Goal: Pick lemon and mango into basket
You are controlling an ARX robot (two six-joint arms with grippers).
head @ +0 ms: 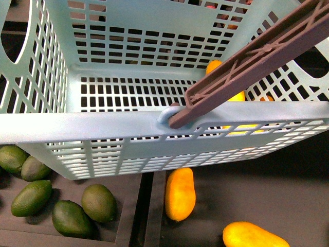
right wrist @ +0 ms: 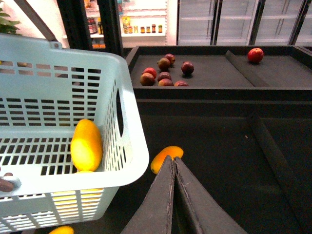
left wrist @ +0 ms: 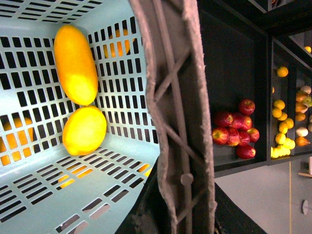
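The light teal basket (head: 77, 128) fills the front view, hanging above the fruit shelves. Its brown handle (left wrist: 178, 122) is raised, and my left gripper (left wrist: 183, 209) is shut on it. Inside the basket lie the elongated yellow-orange mango (left wrist: 75, 63) and, touching its end, the rounder yellow lemon (left wrist: 84, 130). In the front view the mango (head: 214, 66) shows partly behind the handle (head: 247, 62). In the right wrist view, my right gripper (right wrist: 173, 158) is shut and empty, beside the basket (right wrist: 134, 161) and outside it. The mango (right wrist: 87, 145) shows through the basket's open top.
Other mangoes (head: 180, 194) (head: 254, 236) lie on the dark shelf below the basket, one just beyond my right fingertips (right wrist: 163, 157). Dark green oval fruits (head: 72, 206) fill the bin at lower left. Red apples (left wrist: 236, 134) (right wrist: 163, 73) sit in further bins.
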